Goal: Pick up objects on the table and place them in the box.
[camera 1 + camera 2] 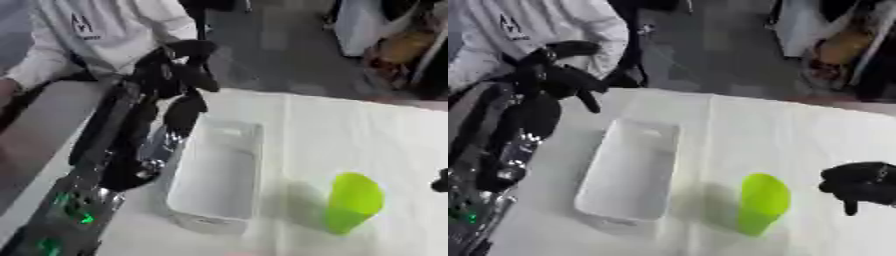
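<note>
Nearest the camera, the left forearm runs up the view's left side to the left robot hand [179,67], which hangs raised to the left of the white box [219,172]. Its fingers curl loosely downward and hold nothing that I can see, which suits a hand poised beside the box. Beside it the box lies lengthwise, apparently empty, its near rim close to the table [798,125] front edge. On the opposite side the right robot hand [861,184] comes in low from the right edge, fingers curled, also empty. Just inboard of it, between hand and box, stands the green cup [759,202], upright and untouched. Bare cloth surrounds the cup, so the right hand likely has a clear sideways approach.
</note>
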`<act>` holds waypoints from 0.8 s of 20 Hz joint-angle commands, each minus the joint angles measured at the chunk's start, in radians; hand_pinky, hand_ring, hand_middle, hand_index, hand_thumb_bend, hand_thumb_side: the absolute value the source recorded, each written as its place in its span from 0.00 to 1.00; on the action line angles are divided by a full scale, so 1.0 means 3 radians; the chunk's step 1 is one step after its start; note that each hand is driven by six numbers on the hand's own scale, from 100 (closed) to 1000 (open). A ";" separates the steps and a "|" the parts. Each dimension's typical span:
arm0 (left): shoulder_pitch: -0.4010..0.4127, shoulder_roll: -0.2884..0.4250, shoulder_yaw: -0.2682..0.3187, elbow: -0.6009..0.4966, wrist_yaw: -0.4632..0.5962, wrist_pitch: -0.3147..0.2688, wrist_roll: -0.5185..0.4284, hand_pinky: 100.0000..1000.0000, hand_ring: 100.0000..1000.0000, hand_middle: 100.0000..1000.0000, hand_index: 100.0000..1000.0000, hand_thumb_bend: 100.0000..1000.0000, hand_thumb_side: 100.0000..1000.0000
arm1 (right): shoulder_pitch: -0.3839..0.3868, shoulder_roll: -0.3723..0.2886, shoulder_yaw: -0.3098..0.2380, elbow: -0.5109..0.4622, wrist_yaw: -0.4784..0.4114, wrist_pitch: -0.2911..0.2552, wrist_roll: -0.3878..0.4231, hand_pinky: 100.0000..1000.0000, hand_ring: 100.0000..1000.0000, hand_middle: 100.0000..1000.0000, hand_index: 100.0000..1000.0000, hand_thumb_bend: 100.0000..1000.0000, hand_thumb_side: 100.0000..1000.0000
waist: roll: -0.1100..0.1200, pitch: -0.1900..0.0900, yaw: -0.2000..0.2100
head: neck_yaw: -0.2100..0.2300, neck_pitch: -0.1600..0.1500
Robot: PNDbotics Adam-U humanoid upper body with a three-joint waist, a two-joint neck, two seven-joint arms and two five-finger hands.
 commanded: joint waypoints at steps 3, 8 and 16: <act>-0.0054 0.0041 0.0016 -0.0048 -0.0006 -0.0005 0.0004 0.41 0.56 0.82 0.64 0.19 0.71 | -0.0012 -0.0052 -0.0031 -0.0052 0.0011 0.0006 0.0021 0.24 0.61 0.74 0.79 0.26 0.78 | -0.0003 -0.0074 0.0006 | -0.0006 -0.0060; -0.0050 0.0046 0.0016 -0.0048 -0.0008 -0.0003 0.0004 0.41 0.56 0.82 0.64 0.19 0.72 | -0.0007 -0.0053 -0.0025 -0.0052 0.0017 0.0008 0.0043 0.24 0.61 0.74 0.79 0.27 0.79 | -0.0010 -0.0080 0.0015 | -0.0001 -0.0071; -0.0044 0.0062 0.0002 -0.0048 -0.0004 0.0011 -0.0013 0.41 0.57 0.82 0.64 0.19 0.71 | 0.0009 -0.0393 0.0241 -0.0052 0.0402 0.0160 0.0636 0.37 0.71 0.87 0.89 0.45 0.90 | -0.0058 -0.0106 0.0100 | -0.0055 -0.0121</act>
